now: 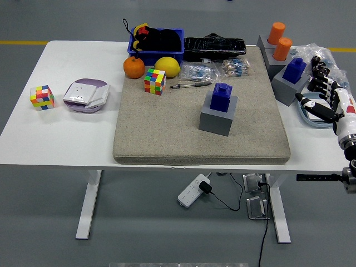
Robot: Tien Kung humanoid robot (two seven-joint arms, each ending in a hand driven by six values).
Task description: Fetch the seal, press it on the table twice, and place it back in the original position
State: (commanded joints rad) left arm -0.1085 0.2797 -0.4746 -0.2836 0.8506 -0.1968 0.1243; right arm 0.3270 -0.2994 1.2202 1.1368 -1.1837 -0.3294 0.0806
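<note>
A blue seal (222,97) stands upright on a grey block (217,119) in the middle of the beige mat (167,133). A second blue seal (294,69) sits on a grey base (287,88) at the mat's right edge. My right hand (319,93) hovers at the table's right side, just right of that second seal, fingers spread and holding nothing. The left arm is out of view.
Two orange seals (280,40) stand at the back right. A blue bin (157,44), an orange (133,67), a lemon (167,67), a colour cube (154,82) and pens (190,85) line the mat's back. Another cube (41,97) and a purple-white box (85,95) lie at left.
</note>
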